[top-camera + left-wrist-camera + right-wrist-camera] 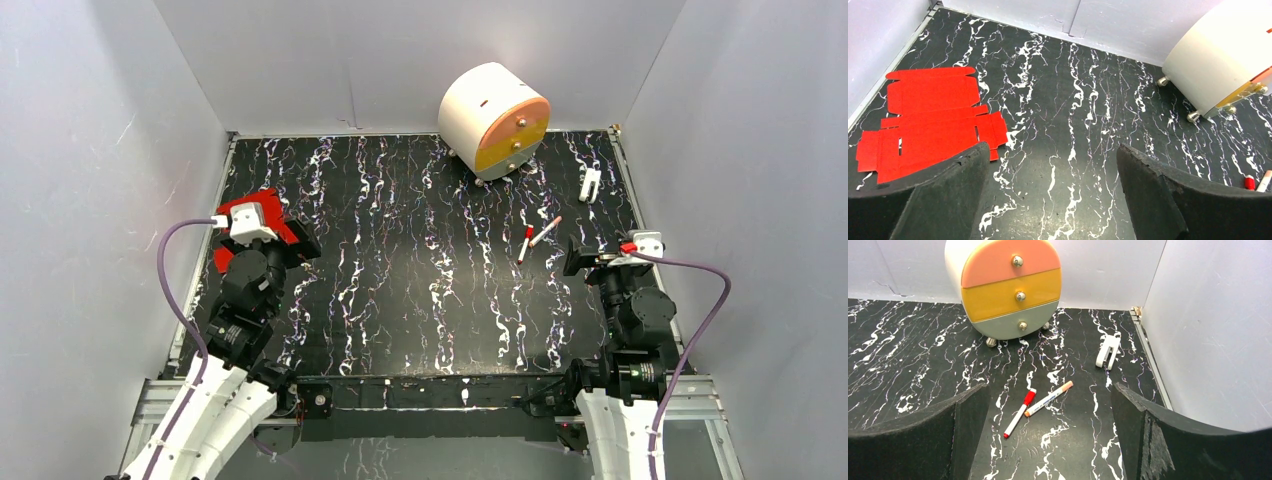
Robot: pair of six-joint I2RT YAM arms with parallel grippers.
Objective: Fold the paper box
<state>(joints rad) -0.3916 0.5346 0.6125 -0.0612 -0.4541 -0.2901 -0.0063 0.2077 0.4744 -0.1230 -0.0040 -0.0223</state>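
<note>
We look down on a black desk top veined with white like marble [420, 310], walled in pale grey on three sides. The biggest thing on it is a round white drum cabinet [495, 120] standing on small metal feet at the far edge, right of the middle. Its face carries three drawers, orange, yellow and grey, each with a metal knob.

The left gripper [1053, 165] hangs over the left edge of the desk, about midway along it. Its two dark padded fingers are spread wide and there is only bare desk between them. The right gripper [1048, 400] sits near the right edge, also about midway, with its fingers likewise wide apart and holding nothing.

The paper box [930, 122] is a bright red sheet of thin card. It lies flat and unfolded, creases and flaps showing, close against the left edge. From above, the left wrist covers part of it. In the left wrist view the left finger's tip overlaps its near side, and we cannot tell whether they touch.

A small white plastic clip-like piece [1108, 352] lies near the far right corner. Two slim white pens lie just beside each other at a narrow angle, right of the middle and between the drum and the right gripper: a red-capped pen [1019, 412] and an orange-capped pen [1049, 398].
</note>
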